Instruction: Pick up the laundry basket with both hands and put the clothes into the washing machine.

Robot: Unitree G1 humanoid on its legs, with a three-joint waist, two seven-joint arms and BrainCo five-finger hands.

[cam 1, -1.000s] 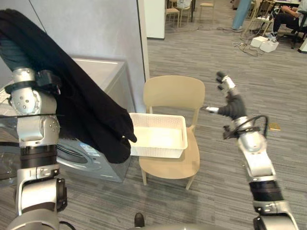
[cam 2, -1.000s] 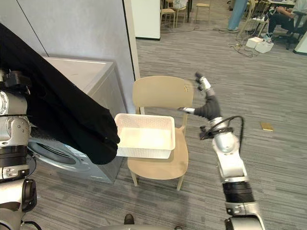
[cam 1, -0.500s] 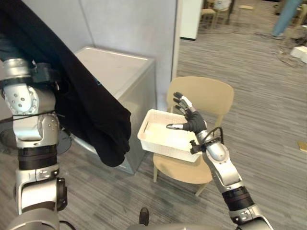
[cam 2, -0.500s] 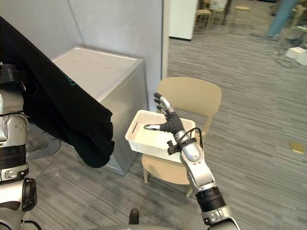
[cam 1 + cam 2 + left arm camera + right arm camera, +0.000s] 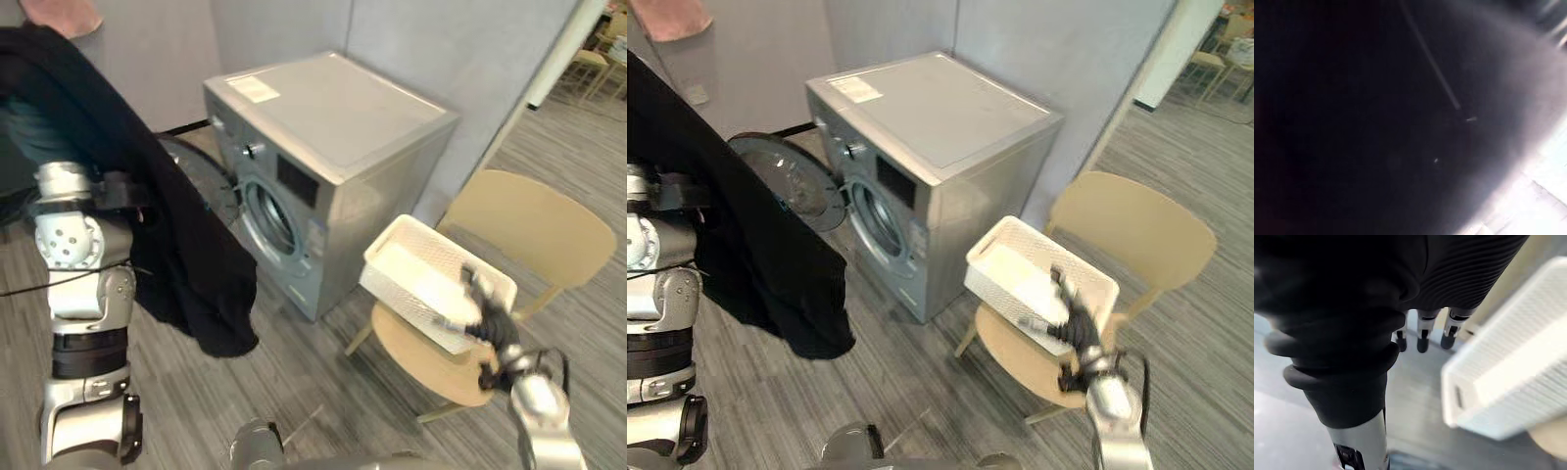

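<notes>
our right hand is low down, next to the white laundry basket. its fingers are straight and spread out, and it holds nothing. the basket is just past those fingers and a little to one side. in the right wrist view a strip of grey floor shows between the fingers and the basket, so they are not touching. the basket sits on the seat of a tan chair, and the chair's back stands up behind our right hand. on the far side of the basket from our right hand is the silver washing machine. its round door is wide open and swings out toward our left arm. a big black cloth hangs over our left arm and drops down between that arm and the machine. our left hand is hidden under the cloth, so we cannot tell if it is wide, narrow or holding on. in the left wrist view the dark cloth is right up close. a pink thing is up above our left arm.
</notes>
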